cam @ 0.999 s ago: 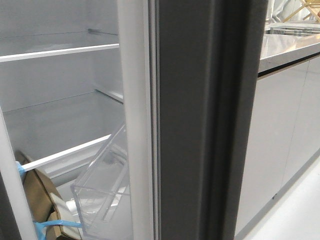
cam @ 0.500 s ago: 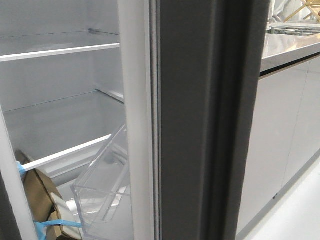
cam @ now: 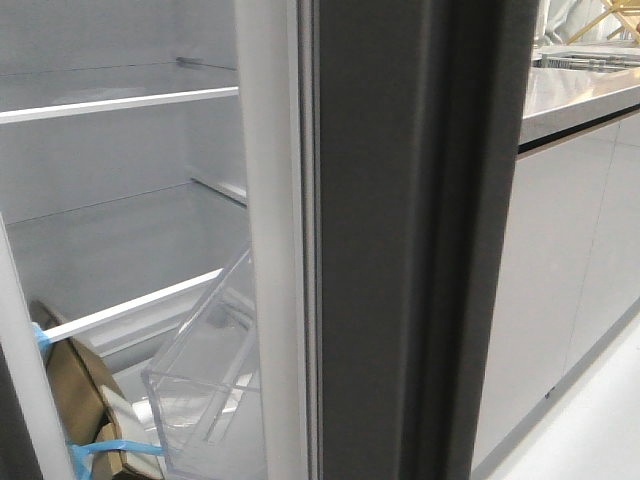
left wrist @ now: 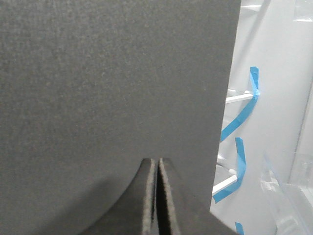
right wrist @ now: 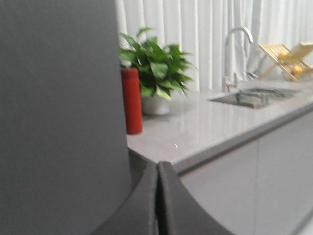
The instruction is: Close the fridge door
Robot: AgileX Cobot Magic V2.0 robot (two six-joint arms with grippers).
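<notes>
In the front view, we see the fridge door standing open, its thick dark edge turned toward us and running straight up and down. Its white lining and a clear bin are on the left, with the fridge shelves behind them. The pale cabinets and the bench are on the right. We cannot see either pincer here.

In the left wrist view, our left pincer has its two pads pressed together with nothing between them. The flat dark face of the door fills almost all of the view straight ahead, very close. We cannot tell if the tips touch it. The door's edge and bits of blue tape lie off to one side.

In the right wrist view, our right pincer is pressed together too, and empty. The door face is only at one side here. Ahead are the bench, a red bottle, a plant and a sink tap.

We think the left arm is better placed, since it faces the door flat on, so a push straight ahead should swing it shut.
</notes>
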